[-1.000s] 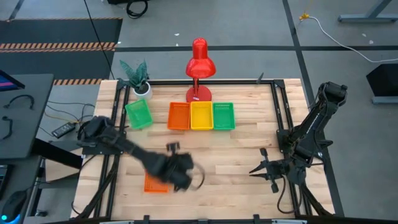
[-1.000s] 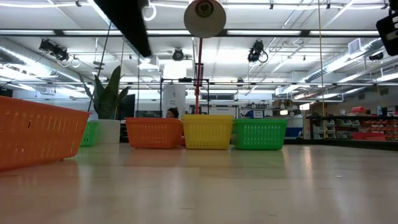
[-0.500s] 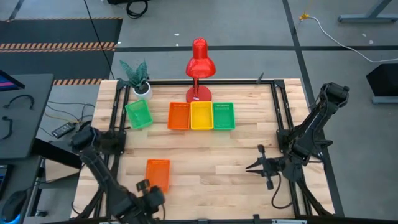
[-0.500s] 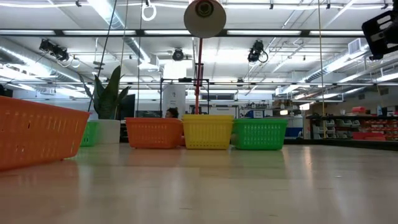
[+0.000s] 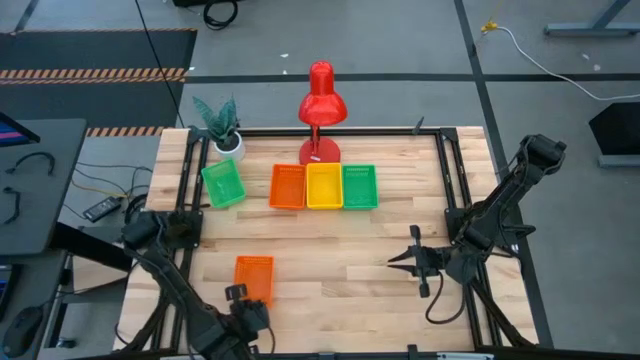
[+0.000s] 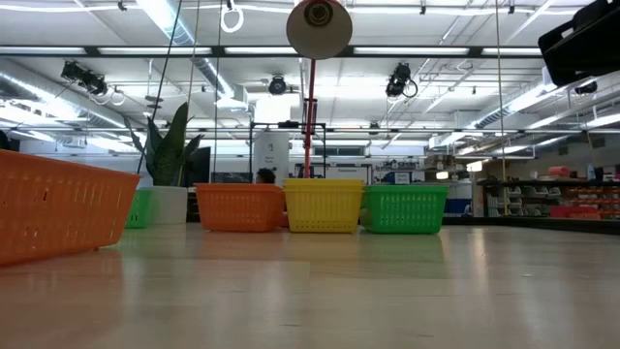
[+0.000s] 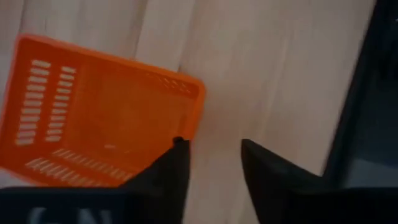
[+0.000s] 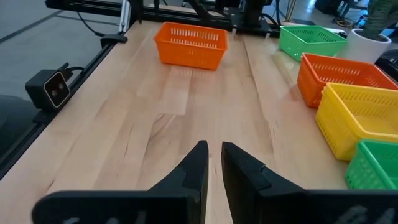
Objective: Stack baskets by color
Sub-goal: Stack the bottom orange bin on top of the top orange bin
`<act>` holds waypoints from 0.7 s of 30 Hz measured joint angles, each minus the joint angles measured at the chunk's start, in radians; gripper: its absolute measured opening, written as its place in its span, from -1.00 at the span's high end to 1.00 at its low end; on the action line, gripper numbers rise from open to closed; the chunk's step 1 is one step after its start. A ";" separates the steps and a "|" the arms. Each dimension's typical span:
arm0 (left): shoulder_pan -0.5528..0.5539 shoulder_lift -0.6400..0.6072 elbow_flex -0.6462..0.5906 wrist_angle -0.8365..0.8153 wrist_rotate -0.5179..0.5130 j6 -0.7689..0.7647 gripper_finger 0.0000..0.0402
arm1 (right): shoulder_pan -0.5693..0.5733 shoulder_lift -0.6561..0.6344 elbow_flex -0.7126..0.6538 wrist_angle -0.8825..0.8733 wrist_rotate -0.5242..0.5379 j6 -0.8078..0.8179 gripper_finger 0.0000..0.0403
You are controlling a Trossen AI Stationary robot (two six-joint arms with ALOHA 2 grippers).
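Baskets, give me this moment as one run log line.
left hand: open, empty, beside lone orange basket at table front | right hand: empty, waiting right side | back row: orange, yellow, green; loose green basket near plant

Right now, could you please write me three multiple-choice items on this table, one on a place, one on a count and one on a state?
1. Where does the lone orange basket lie?
A. near the table's front left
B. beside the red lamp
C. on the yellow basket

2. How many baskets stand touching in the row in front of the red lamp?
A. two
B. three
C. five

3. How is the left gripper?
A. shut on an orange basket
B. open, holding nothing
C. shut on a plant

Key: 1 A, it sits alone by the left arm; 2 B, orange, yellow and green side by side; 3 B, the fingers stand apart over bare wood.
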 joint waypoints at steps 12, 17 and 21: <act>0.080 0.069 -0.001 -0.032 0.129 0.112 0.09 | -0.002 0.000 0.000 0.000 -0.001 -0.003 0.75; 0.077 0.077 -0.001 -0.050 0.153 0.124 0.28 | -0.001 0.000 0.000 -0.001 -0.002 -0.003 0.75; 0.078 0.089 -0.001 -0.050 0.152 0.137 0.38 | -0.001 0.000 0.000 -0.003 -0.002 -0.003 0.75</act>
